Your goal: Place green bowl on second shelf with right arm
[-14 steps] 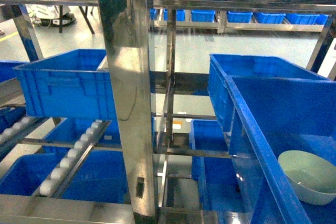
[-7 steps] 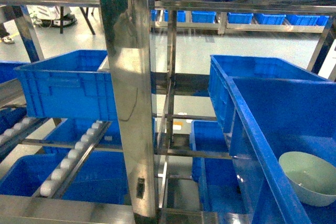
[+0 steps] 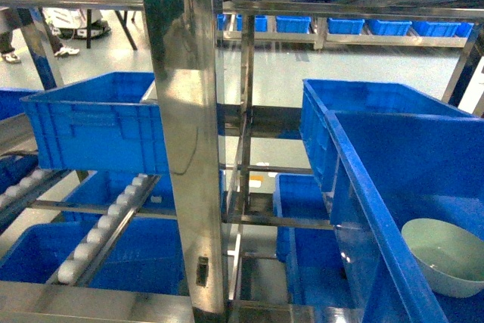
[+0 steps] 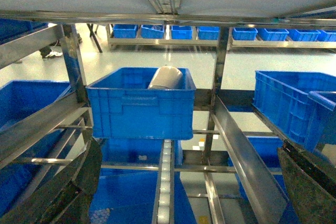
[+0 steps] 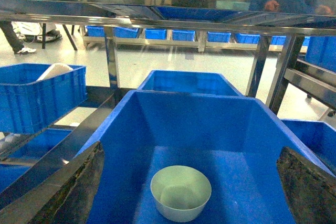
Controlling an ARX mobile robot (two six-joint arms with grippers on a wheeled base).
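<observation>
Right wrist view shows me the green bowl point(image 5: 180, 192) sitting upright inside the big blue bin point(image 5: 184, 124), and my right hand point(image 5: 191, 182) hangs open just before it, fingers wide on both sides, holding nothing, maybe ready to grab.

The head camera looks forward and down through the steel rack point(image 3: 185, 156). Each wrist camera faces level into the shelves; the right one shares the near blue bin point(image 5: 194, 129) with the head view's lower right point(image 3: 401, 179).
</observation>
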